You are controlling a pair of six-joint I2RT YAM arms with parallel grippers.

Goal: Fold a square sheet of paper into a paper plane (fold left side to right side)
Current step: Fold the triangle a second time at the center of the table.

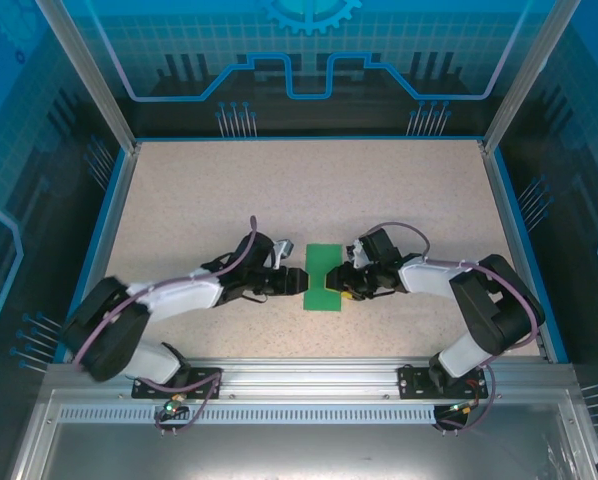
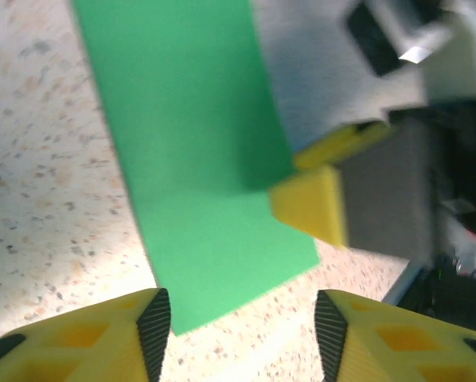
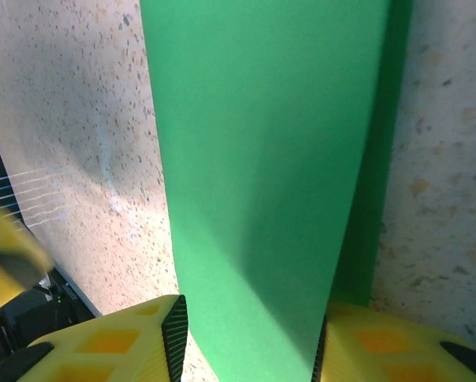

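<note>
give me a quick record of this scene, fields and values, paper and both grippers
surface: speckled beige table
square sheet of paper: bright green, lying flat, folded into a narrow strip between the two arms
layers: lower layer's edge peeks out along one long side in the right wrist view
left gripper: open, nothing between the fingers, at the strip's left side
right gripper: at the strip's right edge, fingers apart, grip unclear
paper plane: not formed yet
</note>
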